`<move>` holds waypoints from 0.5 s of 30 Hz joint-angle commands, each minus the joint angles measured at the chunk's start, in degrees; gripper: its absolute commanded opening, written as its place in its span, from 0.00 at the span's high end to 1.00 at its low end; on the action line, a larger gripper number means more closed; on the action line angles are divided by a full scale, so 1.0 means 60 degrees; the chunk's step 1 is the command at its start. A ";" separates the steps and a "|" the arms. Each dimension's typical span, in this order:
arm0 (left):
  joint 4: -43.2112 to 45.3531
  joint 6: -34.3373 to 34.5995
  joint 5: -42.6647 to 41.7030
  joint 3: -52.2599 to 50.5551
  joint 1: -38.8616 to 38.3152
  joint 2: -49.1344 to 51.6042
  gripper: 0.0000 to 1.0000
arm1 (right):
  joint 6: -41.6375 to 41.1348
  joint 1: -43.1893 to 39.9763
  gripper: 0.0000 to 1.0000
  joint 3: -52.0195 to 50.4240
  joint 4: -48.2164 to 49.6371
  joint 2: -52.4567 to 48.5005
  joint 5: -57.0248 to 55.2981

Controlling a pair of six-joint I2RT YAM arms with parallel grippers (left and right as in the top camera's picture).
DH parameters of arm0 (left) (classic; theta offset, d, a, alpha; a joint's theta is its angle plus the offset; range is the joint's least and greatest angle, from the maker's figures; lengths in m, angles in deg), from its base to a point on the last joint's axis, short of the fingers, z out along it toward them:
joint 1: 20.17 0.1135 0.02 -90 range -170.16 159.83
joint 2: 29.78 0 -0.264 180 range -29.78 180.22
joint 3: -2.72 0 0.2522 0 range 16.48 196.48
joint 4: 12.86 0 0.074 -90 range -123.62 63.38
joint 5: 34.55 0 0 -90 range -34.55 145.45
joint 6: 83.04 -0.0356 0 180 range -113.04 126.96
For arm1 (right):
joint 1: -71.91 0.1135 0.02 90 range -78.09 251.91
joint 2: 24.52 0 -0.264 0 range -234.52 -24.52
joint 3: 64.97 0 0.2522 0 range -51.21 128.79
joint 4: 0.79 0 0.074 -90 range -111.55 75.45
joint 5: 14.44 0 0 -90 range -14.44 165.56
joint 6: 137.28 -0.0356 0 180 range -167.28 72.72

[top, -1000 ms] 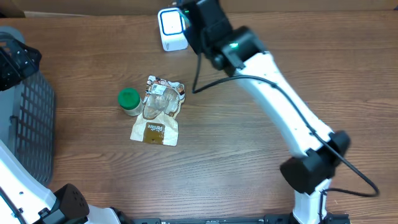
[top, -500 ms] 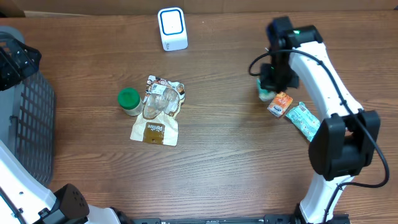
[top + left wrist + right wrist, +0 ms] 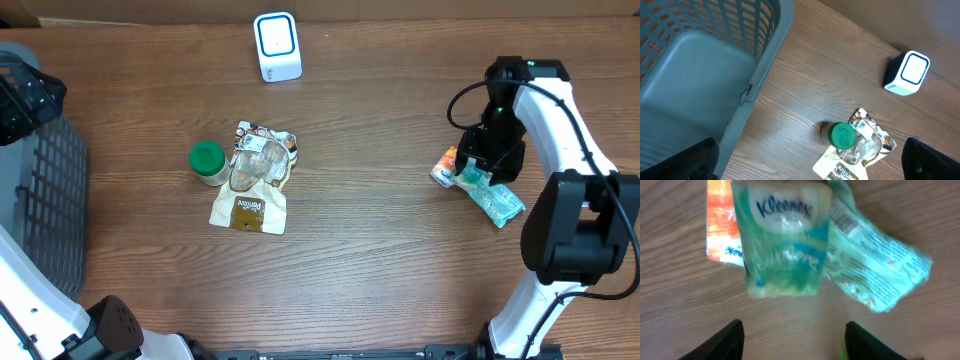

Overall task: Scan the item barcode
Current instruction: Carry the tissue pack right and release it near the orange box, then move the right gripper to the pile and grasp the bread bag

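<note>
Your right gripper (image 3: 796, 345) hangs released over the green plastic Kleenex pack (image 3: 785, 240) near the wooden table (image 3: 380, 250)'s right edge; your left gripper (image 3: 807, 160) gapes wide.

Right arm (image 3: 560, 120) gone from scanner (image 3: 277, 45) at far centre; now over right side of bench (image 3: 380, 250). Right pincer (image 3: 796, 336), clamped second ago, now parted. Kleenex pack (image 3: 785, 245) clear of fingertips, lying across orange packet (image 3: 720, 225) and green pouch (image 3: 875, 265). Half second ago pack hung left of orange packet.
</note>
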 commanded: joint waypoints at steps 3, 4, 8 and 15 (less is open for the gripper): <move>0.0011 -0.0215 -0.0076 0.0142 0.0000 -0.0076 0.01 | -0.0004 -0.0058 0.39 0.1694 -0.0754 0.0091 0.1588; 0.0011 -0.0215 -0.0076 0.0142 0.0000 -0.0073 0.01 | 0.0007 0.0022 0.39 0.1876 -0.0667 0.0102 0.2361; 0.0011 -0.0215 -0.0076 0.0142 0.0000 -0.0073 0.00 | 0.0390 0.0725 0.39 0.1963 0.0484 0.0117 0.4845; 0.0011 -0.0215 -0.0076 0.0142 0.0000 -0.0076 0.01 | 0.0135 0.2983 0.32 0.1636 0.2069 0.0095 0.4827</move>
